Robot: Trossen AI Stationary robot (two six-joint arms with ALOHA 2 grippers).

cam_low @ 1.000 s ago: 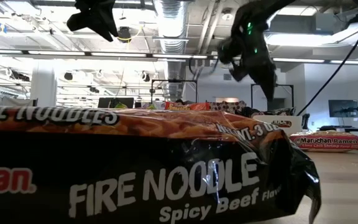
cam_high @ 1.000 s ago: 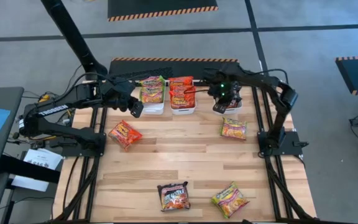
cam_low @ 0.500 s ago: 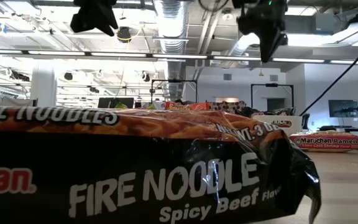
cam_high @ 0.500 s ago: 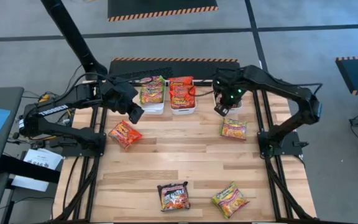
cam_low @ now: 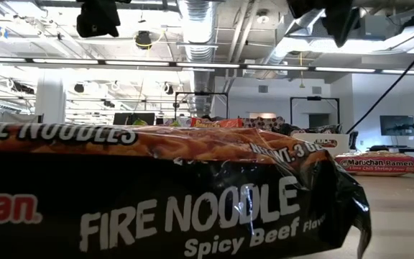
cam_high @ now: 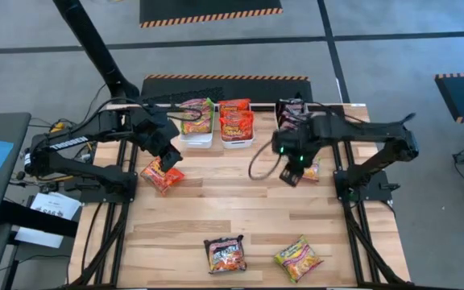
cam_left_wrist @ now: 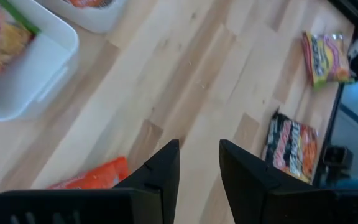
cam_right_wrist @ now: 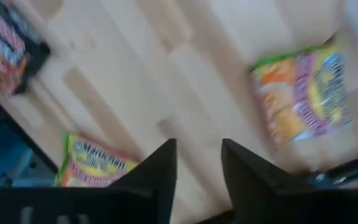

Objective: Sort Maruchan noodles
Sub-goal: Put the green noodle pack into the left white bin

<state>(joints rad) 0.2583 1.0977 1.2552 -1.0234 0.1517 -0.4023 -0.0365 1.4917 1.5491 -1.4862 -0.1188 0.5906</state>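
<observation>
1. High view gives you a pale wood table point(cam_high: 232, 209) on grey floor, with white bins point(cam_high: 238, 141) at its far edge.
2. Your right gripper point(cam_high: 291, 175) hangs parted and empty over a green-yellow packet point(cam_high: 308, 170); the left gripper point(cam_high: 170, 159), also parted, hangs above a red packet point(cam_high: 161, 176).

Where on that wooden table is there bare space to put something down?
The widest bare wood lies mid-table, between the red-orange packet on the left, the green-yellow packet under the right tool, and the black packet at the near edge. The far edge is crowded with white plastic bins.
</observation>
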